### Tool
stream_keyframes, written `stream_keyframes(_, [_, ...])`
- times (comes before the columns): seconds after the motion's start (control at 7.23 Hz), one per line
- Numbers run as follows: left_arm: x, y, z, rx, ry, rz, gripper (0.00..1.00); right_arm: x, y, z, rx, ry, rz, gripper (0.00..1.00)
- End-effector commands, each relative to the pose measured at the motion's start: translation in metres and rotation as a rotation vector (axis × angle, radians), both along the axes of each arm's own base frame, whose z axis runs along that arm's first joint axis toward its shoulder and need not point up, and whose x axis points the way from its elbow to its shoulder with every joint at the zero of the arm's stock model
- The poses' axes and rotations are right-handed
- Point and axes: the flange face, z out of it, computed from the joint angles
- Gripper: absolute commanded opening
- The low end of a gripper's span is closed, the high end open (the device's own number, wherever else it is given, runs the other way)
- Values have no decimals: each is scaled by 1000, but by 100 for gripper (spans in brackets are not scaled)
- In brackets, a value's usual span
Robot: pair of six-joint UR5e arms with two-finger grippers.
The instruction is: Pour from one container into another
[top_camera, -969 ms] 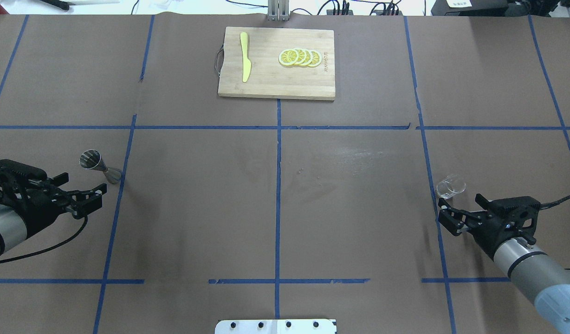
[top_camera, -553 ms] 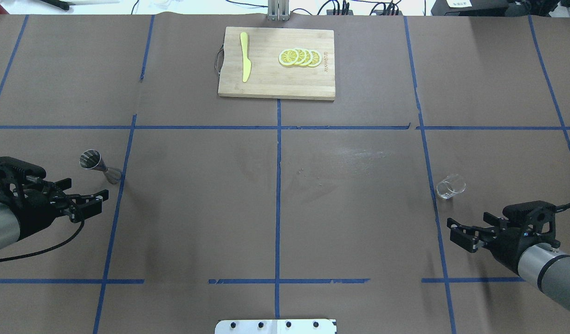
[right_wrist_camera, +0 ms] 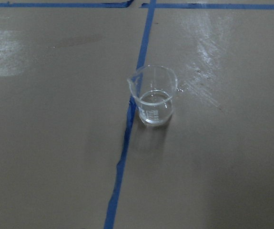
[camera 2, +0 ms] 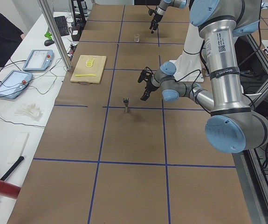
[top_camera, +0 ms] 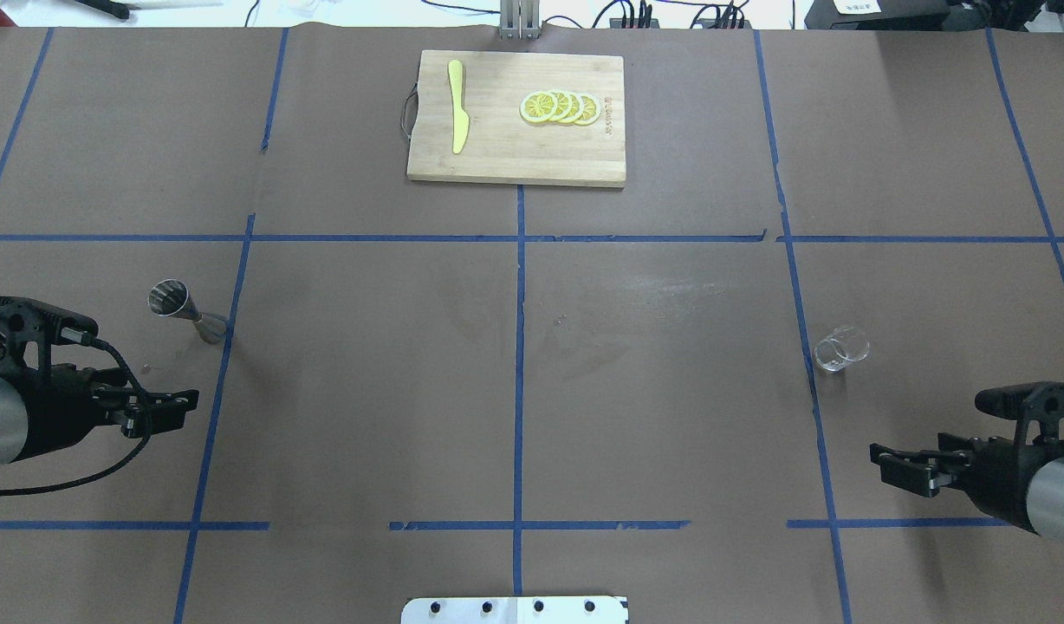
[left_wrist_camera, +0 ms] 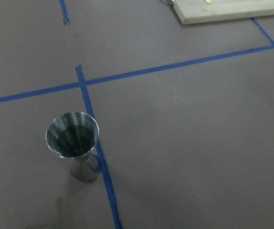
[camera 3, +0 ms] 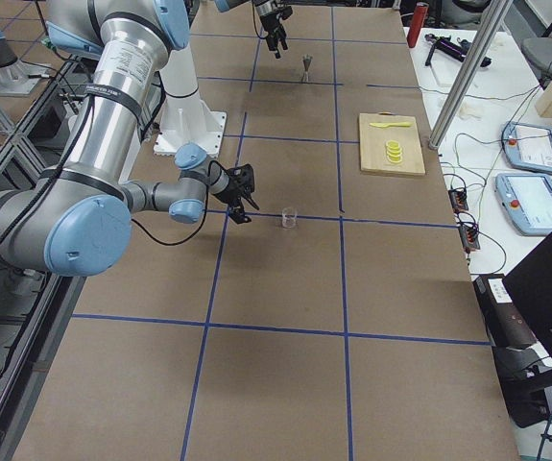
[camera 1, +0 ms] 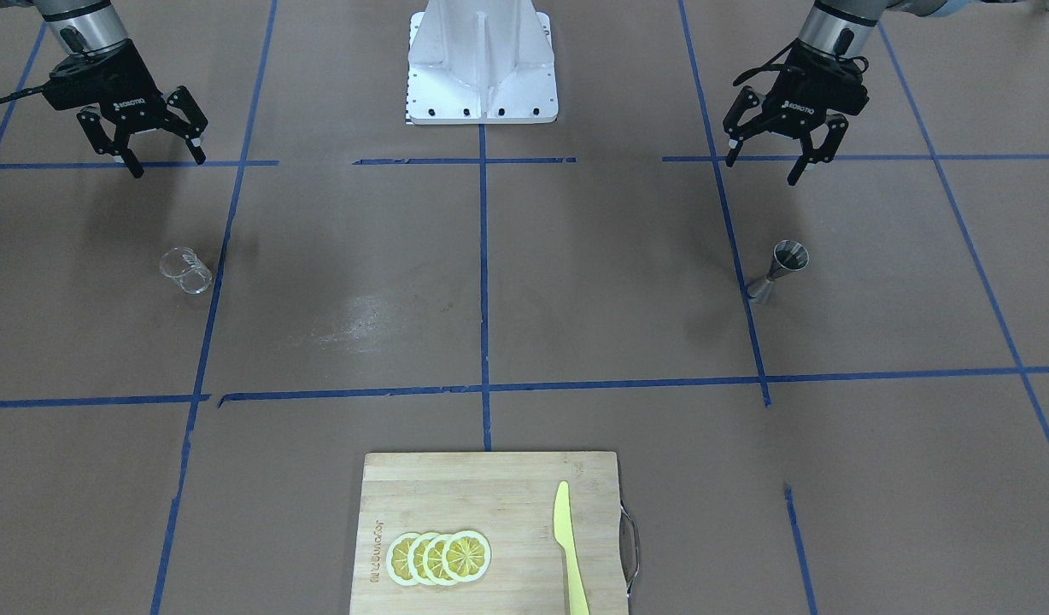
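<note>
The metal measuring cup [top_camera: 184, 308] stands upright just ahead of the spread, empty left hand [camera 1: 776, 158]; the glass beaker [top_camera: 840, 349] stands farther ahead of the spread, empty right hand [camera 1: 153, 147].

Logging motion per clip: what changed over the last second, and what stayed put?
Both arms pulled back toward the robot's base. The right gripper retreated farthest, away from the glass beaker; the left gripper drew back from the jigger. Both are open and empty. Beaker, jigger and cutting board did not move.
</note>
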Motion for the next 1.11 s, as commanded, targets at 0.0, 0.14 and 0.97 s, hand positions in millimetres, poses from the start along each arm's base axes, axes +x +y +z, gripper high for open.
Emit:
stream_keyframes(0.0, [2,10,-1,-98,-81,83,100,38,-8,10,-165,-14,-73,100])
stream_keyframes(0.14, [1,16,-7,-133,-104,114,100,55,-21,13,-219,10,-87,100])
stream_keyframes(0.97, [-44,26,-69,-178,-346,228,100,144,-98,24,-143,331,-217,100])
